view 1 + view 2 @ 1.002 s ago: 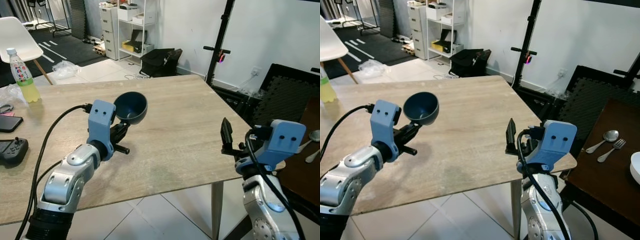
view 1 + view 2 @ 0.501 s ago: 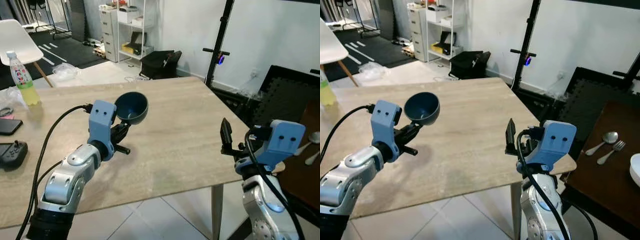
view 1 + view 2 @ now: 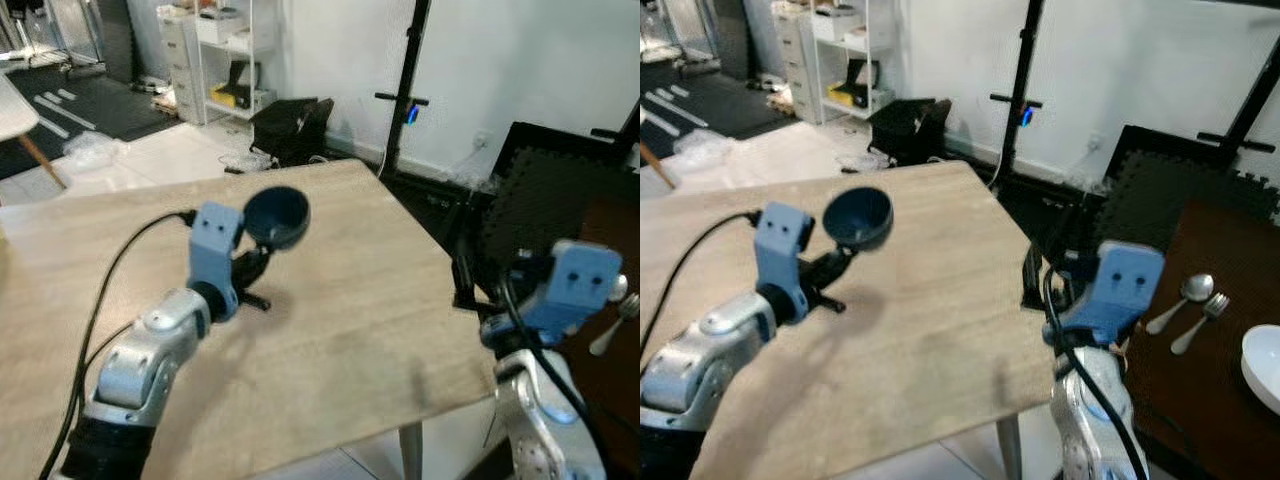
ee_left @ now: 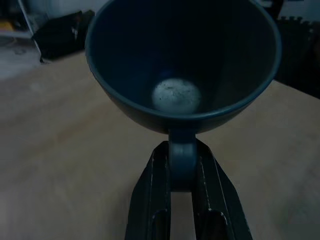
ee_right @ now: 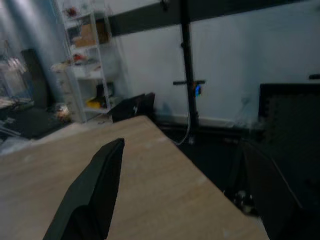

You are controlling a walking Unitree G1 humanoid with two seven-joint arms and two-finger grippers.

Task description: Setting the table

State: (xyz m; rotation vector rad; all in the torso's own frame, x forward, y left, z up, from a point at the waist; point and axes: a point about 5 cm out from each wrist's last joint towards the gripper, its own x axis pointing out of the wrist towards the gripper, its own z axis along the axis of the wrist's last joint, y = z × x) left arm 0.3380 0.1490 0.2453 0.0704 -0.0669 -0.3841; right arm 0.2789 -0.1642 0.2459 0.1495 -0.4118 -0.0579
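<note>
A dark blue bowl (image 3: pixel 277 218) hangs upright above the light wooden table (image 3: pixel 340 330), left of its middle. My left gripper (image 3: pixel 256 258) is shut on the bowl's foot from below; in the left wrist view the two black fingers (image 4: pixel 152 195) clamp the foot under the bowl (image 4: pixel 182 65), which is empty. My right gripper (image 3: pixel 1032 280) is held over the table's right edge, open and empty. One of its fingers (image 5: pixel 95 195) shows in the right wrist view against the table top.
A dark brown table (image 3: pixel 1200 400) stands to the right with a spoon (image 3: pixel 1185 293), a fork (image 3: pixel 1205 310) and a white dish (image 3: pixel 1262 365). A black stand (image 3: pixel 408 90), a black bag (image 3: pixel 290 125) and white shelves (image 3: pixel 215 55) lie beyond the wooden table.
The camera has swung to the right and blurred, so the scene has slid left. Both arms keep their pose and the left gripper still holds the bowl.
</note>
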